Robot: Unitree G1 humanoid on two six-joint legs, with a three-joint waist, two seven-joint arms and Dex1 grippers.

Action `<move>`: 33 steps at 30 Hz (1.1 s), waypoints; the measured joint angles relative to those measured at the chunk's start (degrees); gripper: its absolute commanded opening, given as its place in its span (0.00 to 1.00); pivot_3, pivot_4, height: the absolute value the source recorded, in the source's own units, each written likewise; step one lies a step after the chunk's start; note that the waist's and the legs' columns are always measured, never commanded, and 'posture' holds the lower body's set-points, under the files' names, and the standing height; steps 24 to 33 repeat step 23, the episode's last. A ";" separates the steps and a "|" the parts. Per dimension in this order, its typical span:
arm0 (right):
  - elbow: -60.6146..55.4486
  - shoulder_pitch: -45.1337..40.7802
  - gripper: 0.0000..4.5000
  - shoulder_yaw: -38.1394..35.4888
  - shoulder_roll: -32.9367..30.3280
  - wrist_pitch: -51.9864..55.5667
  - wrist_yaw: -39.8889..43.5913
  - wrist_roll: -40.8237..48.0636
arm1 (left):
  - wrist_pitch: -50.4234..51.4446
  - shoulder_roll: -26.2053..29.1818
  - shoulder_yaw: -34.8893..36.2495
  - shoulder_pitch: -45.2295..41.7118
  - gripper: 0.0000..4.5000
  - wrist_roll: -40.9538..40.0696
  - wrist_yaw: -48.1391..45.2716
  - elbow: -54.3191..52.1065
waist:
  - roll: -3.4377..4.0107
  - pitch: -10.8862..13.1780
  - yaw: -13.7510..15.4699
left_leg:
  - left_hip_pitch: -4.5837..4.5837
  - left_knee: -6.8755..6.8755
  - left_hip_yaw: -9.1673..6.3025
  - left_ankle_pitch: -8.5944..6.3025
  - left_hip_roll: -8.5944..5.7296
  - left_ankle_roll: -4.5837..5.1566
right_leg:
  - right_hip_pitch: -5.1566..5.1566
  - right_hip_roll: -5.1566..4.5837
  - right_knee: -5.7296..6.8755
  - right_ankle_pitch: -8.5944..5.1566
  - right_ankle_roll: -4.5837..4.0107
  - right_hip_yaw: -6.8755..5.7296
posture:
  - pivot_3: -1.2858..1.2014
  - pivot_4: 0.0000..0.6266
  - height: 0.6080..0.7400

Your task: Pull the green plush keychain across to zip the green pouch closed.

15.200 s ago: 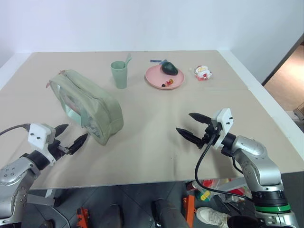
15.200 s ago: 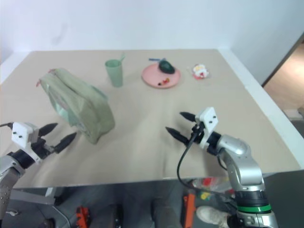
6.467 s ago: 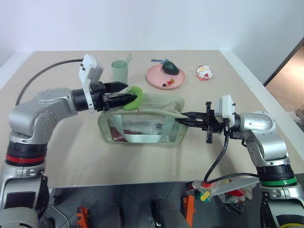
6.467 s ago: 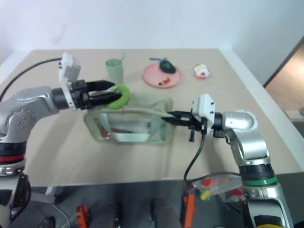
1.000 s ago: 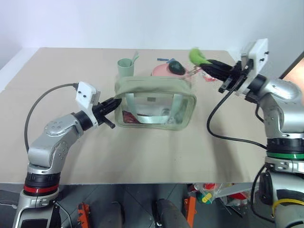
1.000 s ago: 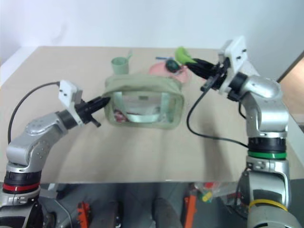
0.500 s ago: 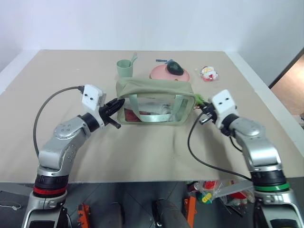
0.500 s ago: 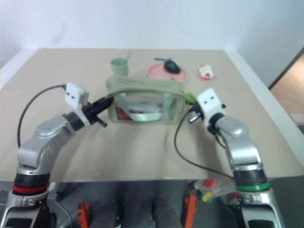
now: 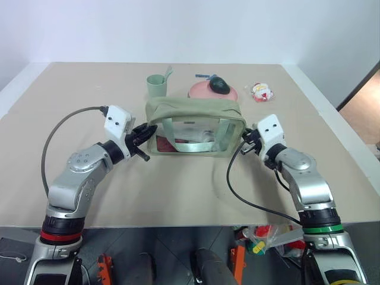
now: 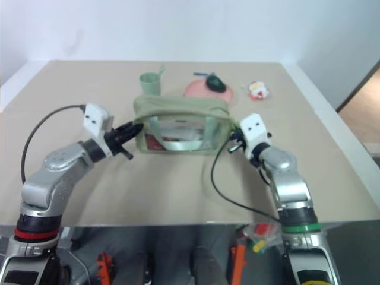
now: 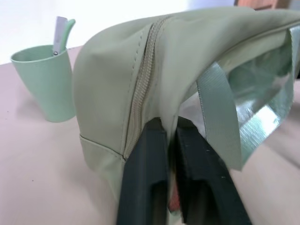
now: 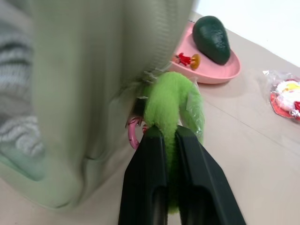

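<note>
Keychain: the green plush keychain (image 12: 174, 105) hangs at the right-hand end of the green pouch (image 9: 193, 111), pinched between the right gripper's (image 12: 165, 134) two black fingers (image 12: 151, 154), which are nearly closed around the plush.
Change: earlier the right gripper held the keychain high above the far right corner of the pouch; it has since come down and now sits low beside the pouch's right end wall.
Pouch: it stands upright in the middle of the table (image 9: 178, 184), clear panel facing the robot, the zipper (image 11: 140, 89) along its top looking closed at the left end.
Left gripper: the left gripper (image 11: 165, 129) is at the pouch's left end, fingers nearly together on a fold of fabric under the strap (image 11: 216, 112); whether they still clamp it I cannot tell.
Meaning: the pull appears to have run its full length, so the zip is probably done and letting go is what remains.
Bystanders: a green cup (image 9: 157, 84) and pink plate (image 9: 211, 92) stand behind, apart from the pouch.
</note>
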 measured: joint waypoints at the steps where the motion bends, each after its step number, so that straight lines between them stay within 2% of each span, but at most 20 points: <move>1: -0.24 0.00 0.39 -1.16 -0.23 0.57 0.64 1.26 | 0.36 0.41 0.00 0.02 0.43 -0.09 -0.46 0.09 | 0.00 0.00 0.00 | -0.01 0.00 0.00 0.00 0.00 0.00 | -0.01 0.00 0.00 0.00 0.00 0.00 | 0.52 0.24 1.00; 7: -5.39 0.00 0.85 -8.33 -5.59 1.79 7.81 10.03 | 0.15 4.82 1.19 -1.35 0.89 -1.14 -5.38 2.60 | 0.01 0.01 -0.02 | -0.01 -0.04 -0.03 0.00 0.04 0.00 | -0.03 0.05 -0.02 -0.02 -0.02 -0.04 | 0.52 0.24 1.00; 9: -7.09 0.10 1.00 -9.69 -6.59 2.47 9.07 11.98 | -0.35 5.85 2.01 -2.21 1.00 -1.12 -6.51 3.49 | 0.01 0.01 -0.06 | 0.01 -0.06 -0.03 0.00 0.05 0.00 | -0.03 0.06 -0.02 -0.02 -0.03 -0.04 | 0.52 0.24 1.00; 13: -13.74 3.02 1.00 -12.17 -8.61 7.74 13.63 20.58 | -2.58 8.38 3.06 -2.97 1.00 -1.22 -10.01 4.29 | 0.03 0.02 0.01 | -0.03 -0.10 -0.04 -0.01 0.06 0.00 | -0.04 0.05 -0.02 -0.07 -0.04 -0.05 | 0.52 0.24 1.00; 16: -21.13 7.42 1.00 -13.59 -12.11 14.67 17.81 28.94 | -6.22 8.75 6.81 -3.44 1.00 -2.09 -10.46 4.20 | 0.01 0.01 0.02 | -0.09 -0.10 -0.06 -0.03 0.08 0.03 | -0.05 0.02 -0.06 -0.11 -0.02 -0.09 | 0.52 0.24 1.00; 19: -25.69 11.27 1.00 -13.66 -12.42 18.95 18.15 33.65 | -6.70 10.86 8.48 1.39 1.00 -3.86 -12.89 -0.63 | 0.02 0.00 -0.22 | -0.02 -0.12 0.01 -0.04 0.07 0.04 | -0.04 -0.03 -0.08 -0.13 -0.03 -0.03 | 0.52 0.24 1.00; 23: -27.69 16.10 1.00 -12.94 -12.12 18.95 17.66 33.76 | -6.92 11.42 7.03 10.87 1.00 -1.77 -13.34 -3.22 | 0.02 0.01 -0.02 | -0.03 -0.08 -0.01 -0.04 0.06 0.04 | -0.04 -0.03 -0.07 -0.26 -0.27 -0.07 | 0.52 0.24 1.00; 33: -27.69 16.10 1.00 -12.94 -12.12 18.95 17.66 33.76 | -6.92 11.42 7.03 10.87 1.00 -1.77 -13.34 -3.22 | 0.02 0.01 -0.02 | -0.03 -0.08 -0.01 -0.04 0.06 0.04 | -0.04 -0.03 -0.07 -0.26 -0.27 -0.07 | 0.52 0.24 1.00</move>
